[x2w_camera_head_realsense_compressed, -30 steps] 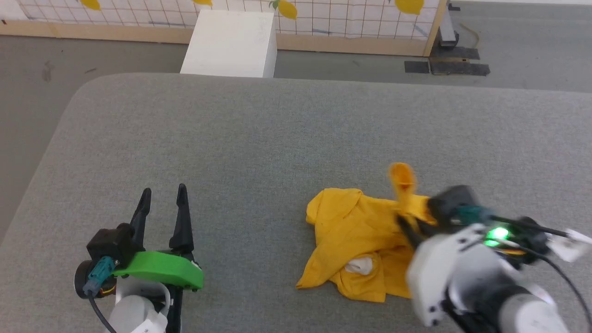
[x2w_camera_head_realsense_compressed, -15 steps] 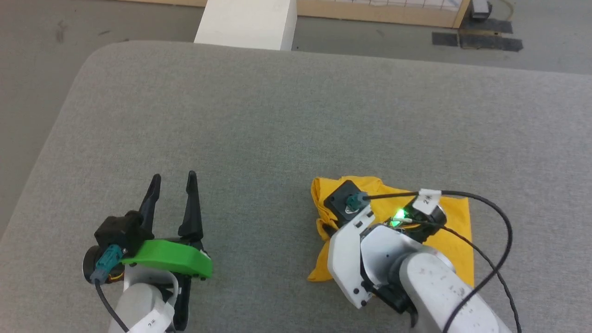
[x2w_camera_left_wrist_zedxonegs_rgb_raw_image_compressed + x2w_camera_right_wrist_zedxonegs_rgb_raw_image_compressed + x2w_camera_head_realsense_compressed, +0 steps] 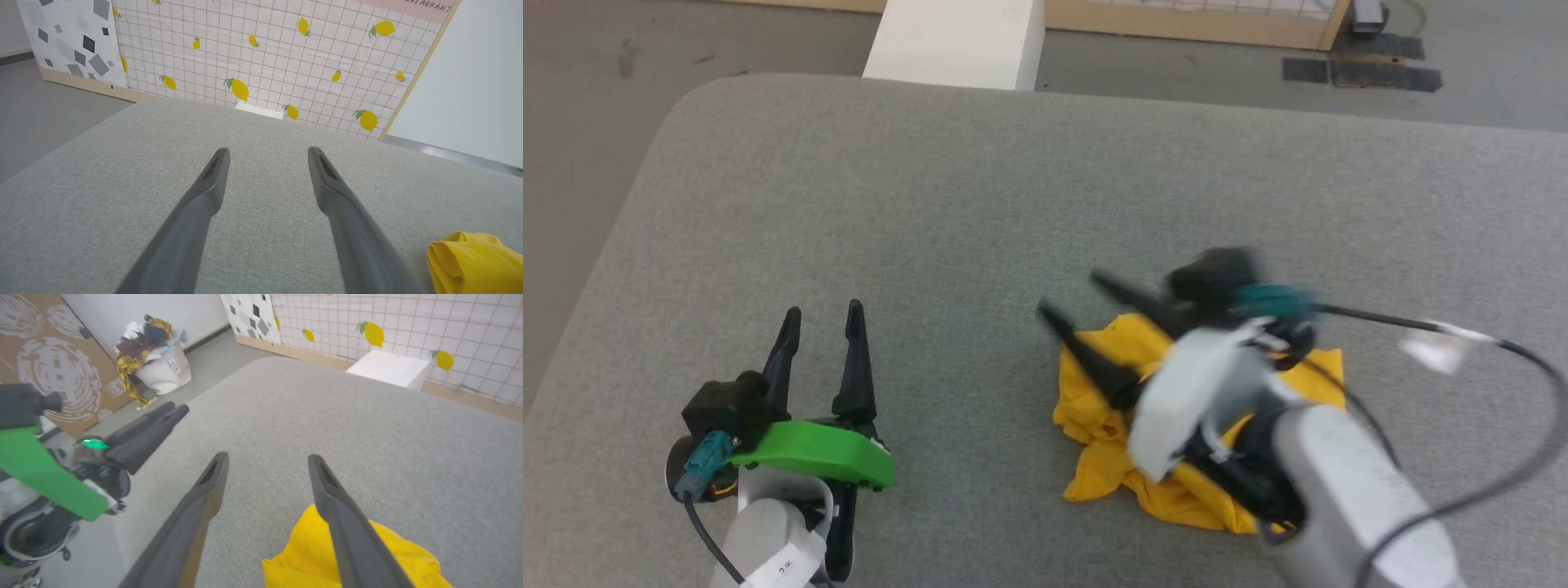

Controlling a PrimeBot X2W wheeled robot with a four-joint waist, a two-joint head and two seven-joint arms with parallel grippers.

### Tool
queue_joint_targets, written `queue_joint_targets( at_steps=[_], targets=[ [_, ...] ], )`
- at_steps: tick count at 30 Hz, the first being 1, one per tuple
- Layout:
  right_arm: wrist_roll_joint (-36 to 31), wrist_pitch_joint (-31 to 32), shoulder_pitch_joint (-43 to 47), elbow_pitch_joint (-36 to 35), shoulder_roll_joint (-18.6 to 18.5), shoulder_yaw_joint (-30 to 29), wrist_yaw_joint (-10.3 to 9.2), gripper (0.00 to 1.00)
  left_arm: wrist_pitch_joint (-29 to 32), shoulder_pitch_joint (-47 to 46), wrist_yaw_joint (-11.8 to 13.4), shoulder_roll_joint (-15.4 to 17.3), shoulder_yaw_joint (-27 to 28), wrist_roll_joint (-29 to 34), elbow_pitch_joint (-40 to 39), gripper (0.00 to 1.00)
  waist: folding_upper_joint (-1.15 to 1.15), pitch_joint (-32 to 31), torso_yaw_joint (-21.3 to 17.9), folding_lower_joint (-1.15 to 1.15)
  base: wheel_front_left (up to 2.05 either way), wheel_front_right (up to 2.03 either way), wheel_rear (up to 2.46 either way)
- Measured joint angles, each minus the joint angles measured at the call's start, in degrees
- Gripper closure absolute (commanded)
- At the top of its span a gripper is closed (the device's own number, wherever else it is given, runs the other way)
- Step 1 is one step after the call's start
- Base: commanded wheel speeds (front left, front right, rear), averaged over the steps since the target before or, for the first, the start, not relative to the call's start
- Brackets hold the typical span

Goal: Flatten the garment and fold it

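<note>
1. A small bright yellow cotton garment lies crumpled in a heap on the grey fabric-covered table, at about 4 o'clock from the centre of the head view.
2. The heap is bunched in folds at its 9 o'clock side, and one flatter corner reaches out toward 2 o'clock. The right arm covers its middle, so its long axis and the way its neck or hem points cannot be told.
3. The right gripper, blurred, hangs over the heap's 10 o'clock edge, with its two long dark fingers aimed toward 10 o'clock.
4. In the right wrist view its jaws stand wide with only bare table between the tips. The yellow cloth lies under the right-hand finger, low at 5 o'clock.
5. The left gripper, behind its green plastic mount, sits at 8 o'clock in the head view, well apart from the garment, with its fingers pointing to 12 o'clock.
6. The left wrist view shows its jaws spread wide over bare table, with a yellow fold at 4 o'clock.
7. A white rectangular box stands on the floor beyond the table's far edge, at 12 o'clock.
</note>
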Motion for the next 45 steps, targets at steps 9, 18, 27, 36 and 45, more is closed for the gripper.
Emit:
queue_joint_targets(
  at_steps=[9,18,27,36,45],
  targets=[
    [8.2,-16.4,9.6,-9.0,0.1,-18.6,-0.01,0.00,0.0,0.7,-0.2,0.0,1.2,0.5,-0.4,0.00,0.00,-2.2,-3.1,0.00,0.00,0.00,0.00],
    [9.4,-18.2,18.1,-3.9,0.0,-29.8,-0.01,0.00,0.0,1.1,-0.7,0.0,1.3,1.5,-1.2,0.00,0.00,-3.8,-5.7,0.00,0.00,0.00,0.00],
    [4.2,-10.3,19.4,7.2,0.0,-31.8,-0.01,0.00,0.0,1.2,-0.9,0.0,0.3,2.2,-2.6,0.00,0.00,-4.3,-6.2,0.00,0.00,0.00,0.00],
    [1.2,0.5,16.9,14.2,0.0,-28.3,-0.01,0.00,0.0,1.2,-1.0,0.0,-0.8,2.5,-3.7,0.00,0.00,-4.0,-5.8,0.00,0.00,0.00,0.00],
    [-0.5,6.4,13.6,16.0,0.0,-24.6,-0.01,0.96,0.0,1.0,-1.0,0.0,-0.8,2.4,-3.6,0.00,0.00,-3.2,-5.3,0.00,0.00,0.00,0.00]
  ],
)
